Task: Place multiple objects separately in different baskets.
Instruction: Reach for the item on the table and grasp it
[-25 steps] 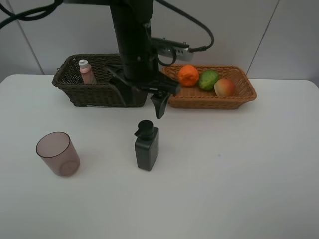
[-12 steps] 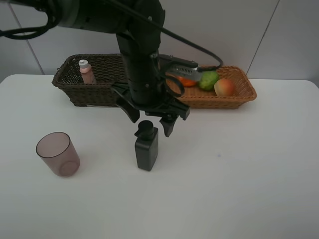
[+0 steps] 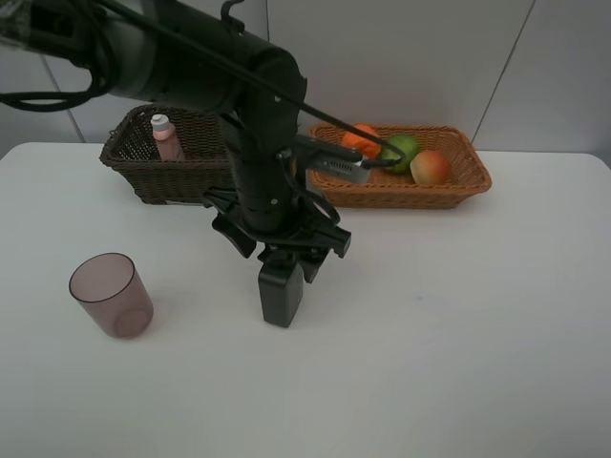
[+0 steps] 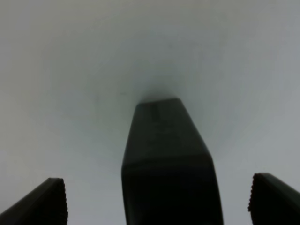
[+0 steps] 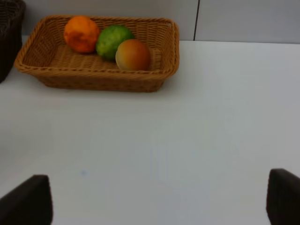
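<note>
as the left gripper (image 3: 280, 260) hangs over the dark grey pump bottle (image 3: 282, 298), upright near the middle of the white table (image 3: 458, 334), its fingers (image 4: 50, 202) stand wide, one each side; you have the bottle's long axis vertical, centred between them.

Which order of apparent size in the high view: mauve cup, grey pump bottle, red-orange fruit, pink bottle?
1. mauve cup
2. grey pump bottle, top hidden
3. red-orange fruit and pink bottle: alike, farther away, unranked

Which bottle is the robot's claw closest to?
The dark grey pump bottle standing on the table: the open left gripper straddles its top. The pink bottle sits away in the dark brown basket.
</note>
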Robot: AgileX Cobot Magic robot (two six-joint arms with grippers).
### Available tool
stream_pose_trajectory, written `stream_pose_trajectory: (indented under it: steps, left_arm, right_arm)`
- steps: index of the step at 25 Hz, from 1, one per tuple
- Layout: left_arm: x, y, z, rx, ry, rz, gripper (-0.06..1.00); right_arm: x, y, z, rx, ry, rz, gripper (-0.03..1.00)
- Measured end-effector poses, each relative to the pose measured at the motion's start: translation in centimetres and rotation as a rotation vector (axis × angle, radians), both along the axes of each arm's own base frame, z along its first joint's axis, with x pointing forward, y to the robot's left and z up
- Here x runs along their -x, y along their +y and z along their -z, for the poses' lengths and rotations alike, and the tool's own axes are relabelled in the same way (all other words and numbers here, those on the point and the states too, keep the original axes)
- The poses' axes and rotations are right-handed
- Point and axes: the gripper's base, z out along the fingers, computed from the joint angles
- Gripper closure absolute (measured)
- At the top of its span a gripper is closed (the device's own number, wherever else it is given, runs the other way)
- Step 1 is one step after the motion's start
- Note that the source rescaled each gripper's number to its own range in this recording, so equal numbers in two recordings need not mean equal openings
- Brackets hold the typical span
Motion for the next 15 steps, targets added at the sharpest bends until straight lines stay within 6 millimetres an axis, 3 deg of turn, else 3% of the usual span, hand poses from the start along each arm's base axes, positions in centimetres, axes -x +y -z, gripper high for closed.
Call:
stream_pose_trajectory:
  steps: [8,10,12,15]
  left_arm:
    - [0.2,0.1,1.4,0.032,-0.017,0.0,-0.06]
    - [0.2,0.1,1.4,0.032,-0.017,-0.001,-0.01]
    - [0.2,0.1,1.5,0.03,-0.014,-0.001,0.21]
    - [0.3,0.2,1.6,0.023,-0.004,-0.004,0.83]
  right_arm:
    - [0.0,0.0,0.0,0.0,0.0,0.0,-0.03]
    - [0.0,0.0,0.0,0.0,0.0,0.0,-0.03]
    - [0.0,0.0,0.0,0.0,0.0,0.0,-0.03]
    - [0.0,0.0,0.0,0.0,0.0,0.0,-0.03]
